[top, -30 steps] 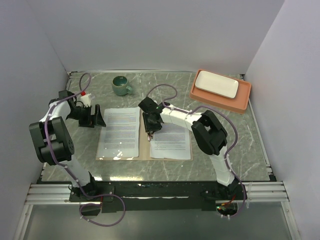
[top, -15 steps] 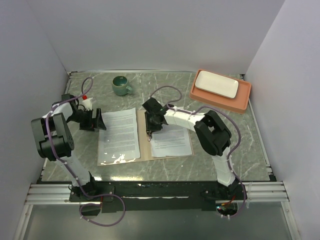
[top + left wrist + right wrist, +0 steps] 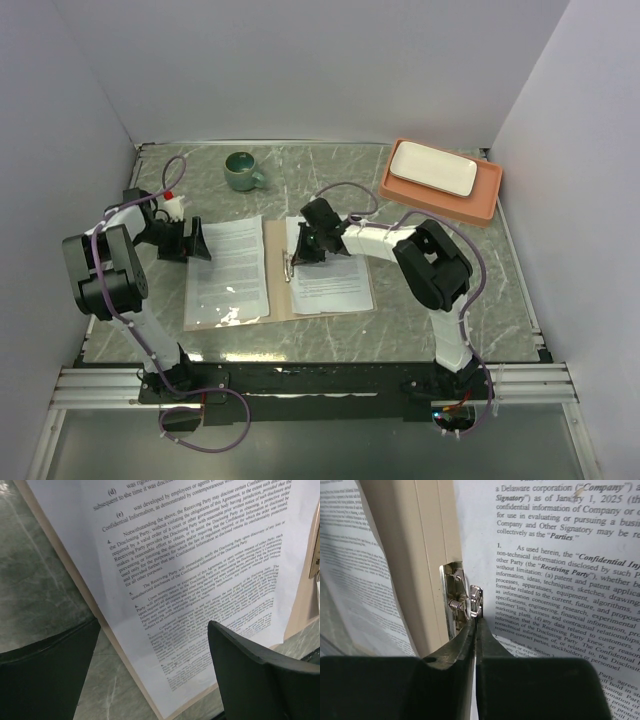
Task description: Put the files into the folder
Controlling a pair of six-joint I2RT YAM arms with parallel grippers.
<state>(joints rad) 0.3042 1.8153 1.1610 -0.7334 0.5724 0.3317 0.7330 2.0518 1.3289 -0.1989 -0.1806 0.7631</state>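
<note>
The tan folder point(image 3: 275, 285) lies open on the table. A printed white sheet point(image 3: 230, 268) lies on its left half and another point(image 3: 332, 275) on its right half. The metal clip point(image 3: 288, 266) sits on the centre strip. My right gripper point(image 3: 296, 260) is shut, and its tips pinch the clip's tab point(image 3: 476, 602) in the right wrist view, beside the right sheet point(image 3: 560, 565) and the folder's spine point(image 3: 427, 555). My left gripper point(image 3: 196, 240) is open at the folder's left edge. In the left wrist view its fingers point(image 3: 255, 675) straddle the left sheet's corner point(image 3: 200, 605).
A green mug point(image 3: 242, 170) stands at the back left. An orange tray point(image 3: 488, 205) holding a white rectangular plate point(image 3: 432, 168) sits at the back right. Walls close in the table on the left, back and right.
The folder and its sheets have slid a little to the left and turned. The right gripper stays at the clip while its wrist has swung right. The left gripper has come down a little.
</note>
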